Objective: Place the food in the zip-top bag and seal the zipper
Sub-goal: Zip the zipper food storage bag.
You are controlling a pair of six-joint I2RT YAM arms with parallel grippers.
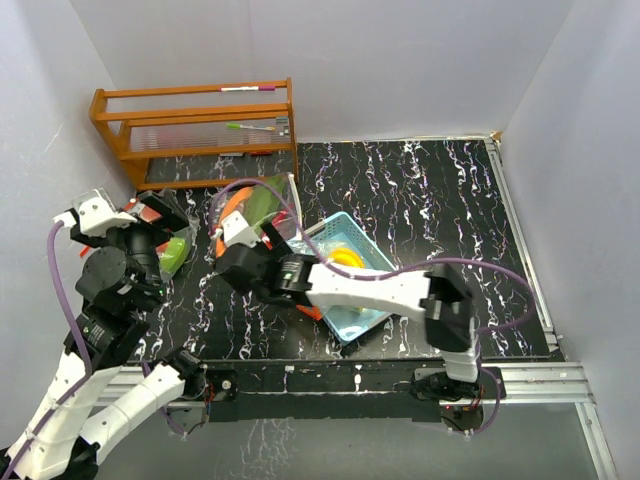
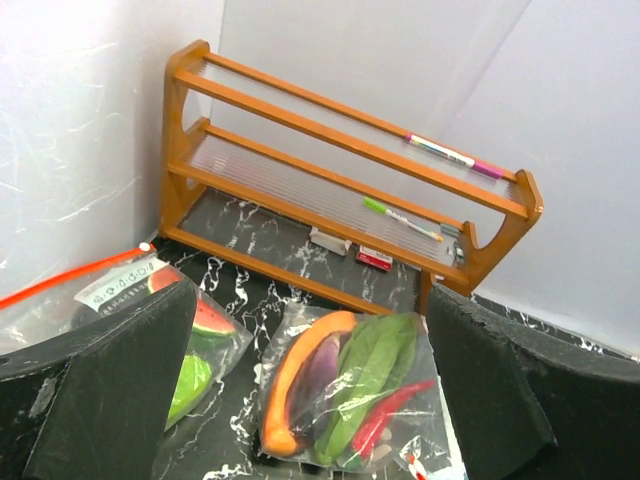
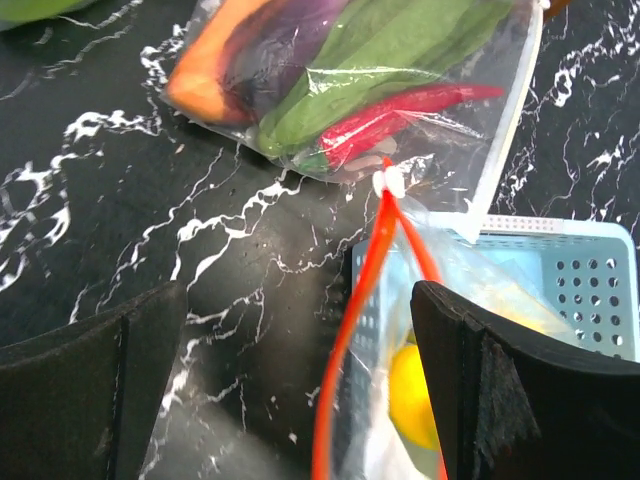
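Desk (image 1: 450, 200), black with white veining, walled on three sides. Holdings as follows.

Left hand (image 2: 310, 300): fingers spread wide, nothing between them, poised above the rear left of the desk.

Right hand (image 3: 298, 290): fingers spread wide, nothing clamped. Its arm reaches across to the left, and the hand sits above the desk just beside the basket's corner.

Food, lot one: clear zip-top bag (image 2: 290, 322) lying flat on the desk in front of the rack. It contains an orange piece (image 2: 285, 390), purple aubergine (image 2: 318, 378), green pieces (image 2: 375, 360) and red chilli (image 2: 390, 410).

Food, lot two: second bag (image 2: 100, 295) just left of the first, partly hidden behind a finger. It holds a watermelon slice (image 2: 205, 318) and a green piece (image 2: 190, 385).

Food, lot three: third bag (image 3: 455, 275) standing in the light-blue basket (image 3: 570, 270), with its red zipper (image 3: 372, 270) tracks spread apart. A yellow fruit (image 3: 415, 395) sits inside.

Rack (image 2: 180, 160): wooden, two tiers, against the back wall. A pink-and-white marker (image 2: 450, 155) lies on the upper tier and a green pen (image 2: 400, 217) on the lower. Small red and white items (image 2: 375, 258) sit on the desk beneath.
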